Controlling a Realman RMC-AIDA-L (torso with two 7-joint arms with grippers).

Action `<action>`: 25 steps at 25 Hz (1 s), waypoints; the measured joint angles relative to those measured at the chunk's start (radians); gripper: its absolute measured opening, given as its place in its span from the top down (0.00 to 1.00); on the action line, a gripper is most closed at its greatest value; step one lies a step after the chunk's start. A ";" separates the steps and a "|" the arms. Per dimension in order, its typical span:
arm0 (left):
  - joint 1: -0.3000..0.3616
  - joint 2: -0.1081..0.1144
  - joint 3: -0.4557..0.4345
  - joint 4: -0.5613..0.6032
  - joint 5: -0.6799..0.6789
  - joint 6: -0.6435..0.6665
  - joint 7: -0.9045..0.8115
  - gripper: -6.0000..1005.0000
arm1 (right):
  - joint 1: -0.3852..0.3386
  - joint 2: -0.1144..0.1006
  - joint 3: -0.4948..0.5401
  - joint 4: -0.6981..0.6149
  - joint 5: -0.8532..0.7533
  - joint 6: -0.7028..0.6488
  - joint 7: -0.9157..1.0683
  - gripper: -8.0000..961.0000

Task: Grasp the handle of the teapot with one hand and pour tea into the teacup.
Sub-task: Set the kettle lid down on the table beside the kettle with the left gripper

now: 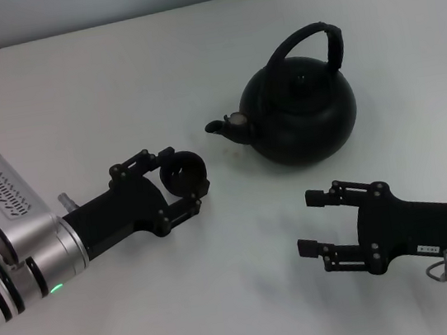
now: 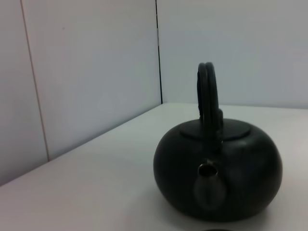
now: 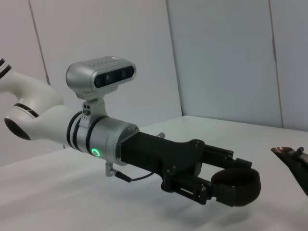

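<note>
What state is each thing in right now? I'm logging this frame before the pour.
teapot: upright on the table, spout toward the cup.
handle: raised, ungrasped.
teacup: held upright in the left gripper.
left gripper: jaws shut on the teacup.
right gripper: jaws open, empty, short of the teapot.

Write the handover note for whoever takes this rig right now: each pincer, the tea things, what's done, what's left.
Left pincer: shut on the teacup, holding it by the sides just above the table, short of the spout.
Right pincer: open, empty, low over the table in front of the teapot, not touching it.
Teapot: upright on the table, spout toward the cup, handle standing up and free.
Done: cup gripped.
Left: right pincer takes the handle, lifts, tips the spout over the cup and pours.
</note>
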 joint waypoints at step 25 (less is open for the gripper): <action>-0.003 0.000 -0.004 -0.040 0.000 -0.091 0.052 0.27 | 0.002 0.000 0.000 -0.003 0.000 -0.008 0.000 0.23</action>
